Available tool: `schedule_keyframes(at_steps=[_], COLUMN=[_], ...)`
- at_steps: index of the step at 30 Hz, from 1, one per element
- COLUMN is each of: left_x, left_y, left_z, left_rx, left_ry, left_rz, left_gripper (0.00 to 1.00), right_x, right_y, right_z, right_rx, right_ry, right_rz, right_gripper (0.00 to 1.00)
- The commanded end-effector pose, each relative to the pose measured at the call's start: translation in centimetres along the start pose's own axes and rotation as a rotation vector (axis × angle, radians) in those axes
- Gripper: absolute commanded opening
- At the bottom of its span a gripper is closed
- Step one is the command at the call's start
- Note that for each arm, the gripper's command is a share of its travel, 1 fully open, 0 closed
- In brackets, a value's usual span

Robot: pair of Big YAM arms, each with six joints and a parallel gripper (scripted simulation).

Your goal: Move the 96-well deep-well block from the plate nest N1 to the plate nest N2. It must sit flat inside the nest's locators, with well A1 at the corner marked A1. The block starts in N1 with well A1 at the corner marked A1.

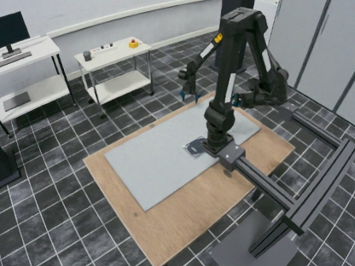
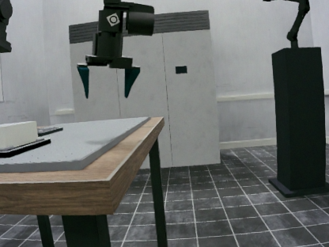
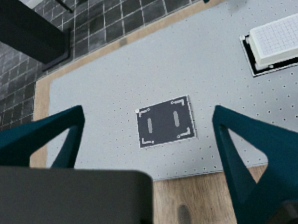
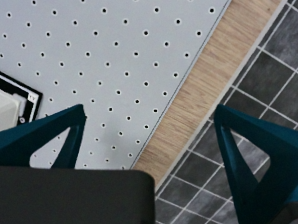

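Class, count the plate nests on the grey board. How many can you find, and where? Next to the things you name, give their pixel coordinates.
2. The loaded nest (image 2: pixel 28 147) (image 3: pixel 247 53) (image 4: pixel 35 98) sits under the white block (image 2: pixel 17 134) (image 3: pixel 277 37) (image 4: pixel 7 111); the bare nest (image 1: pixel 194 147) (image 2: pixel 51 131) (image 3: pixel 163 122) lies apart from it on the board (image 1: pixel 149 158) (image 2: pixel 99 134) (image 3: pixel 100 85) (image 4: pixel 135 65). The top view's arm hides the loaded one.

A pale, off-white 96-well deep-well block (image 2: pixel 18 134) (image 3: pixel 278 38) (image 4: pixel 8 111) sits upright, its gridded top facing up, in a black, light-edged plate nest N1 (image 2: pixel 26 149) (image 3: pixel 254 63) (image 4: pixel 37 104) on a grey perforated board. Well apart on the same board, the dark rectangular plate nest N2 (image 1: pixel 196 146) (image 2: pixel 52 130) (image 3: pixel 163 123) lies flat and unoccupied, showing pale corner locators and two light slots.
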State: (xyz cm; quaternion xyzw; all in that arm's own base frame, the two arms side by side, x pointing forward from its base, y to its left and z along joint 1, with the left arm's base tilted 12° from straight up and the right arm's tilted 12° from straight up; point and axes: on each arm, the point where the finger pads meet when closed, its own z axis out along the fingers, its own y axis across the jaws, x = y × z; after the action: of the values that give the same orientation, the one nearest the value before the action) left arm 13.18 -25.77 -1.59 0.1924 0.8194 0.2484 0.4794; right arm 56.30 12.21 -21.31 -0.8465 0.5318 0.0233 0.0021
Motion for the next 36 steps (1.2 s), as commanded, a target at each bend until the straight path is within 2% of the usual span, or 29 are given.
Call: schedule_keyframes(at_steps=[1,18,22,25,32,34,36], left_x=[-0.2,-0.2,0.5,1.5,2.0,2.0,1.8], left_y=[-0.1,-0.1,-0.2,-1.5,-5.3,-5.3,-6.2], left_z=[-0.1,-0.1,0.6,1.4,2.2,2.2,2.4], left_rx=[0.003,0.003,0.012,0.066,0.257,0.257,0.317], left_ry=[-0.002,-0.002,0.009,0.015,-0.017,-0.017,-0.043], left_rz=[-0.005,-0.005,0.044,0.084,0.041,0.041,0.039], left_gripper=[1.00,1.00,1.00,1.00,1.00,1.00,1.00], right_x=[0.0,0.0,1.2,2.1,4.7,4.7,4.4], right_y=[-0.6,-0.6,-0.1,1.9,10.6,10.6,12.3], right_z=[-0.6,-0.6,-1.4,-1.1,-0.3,-0.3,-0.2], right_rx=[0.016,0.016,0.043,0.068,0.138,0.138,0.152], right_ry=[0.003,0.003,0.016,0.039,0.120,0.120,0.133], right_rz=[-0.003,-0.003,0.063,0.153,0.312,0.312,0.327], right_gripper=[1.00,1.00,1.00,1.00,1.00,1.00,1.00])
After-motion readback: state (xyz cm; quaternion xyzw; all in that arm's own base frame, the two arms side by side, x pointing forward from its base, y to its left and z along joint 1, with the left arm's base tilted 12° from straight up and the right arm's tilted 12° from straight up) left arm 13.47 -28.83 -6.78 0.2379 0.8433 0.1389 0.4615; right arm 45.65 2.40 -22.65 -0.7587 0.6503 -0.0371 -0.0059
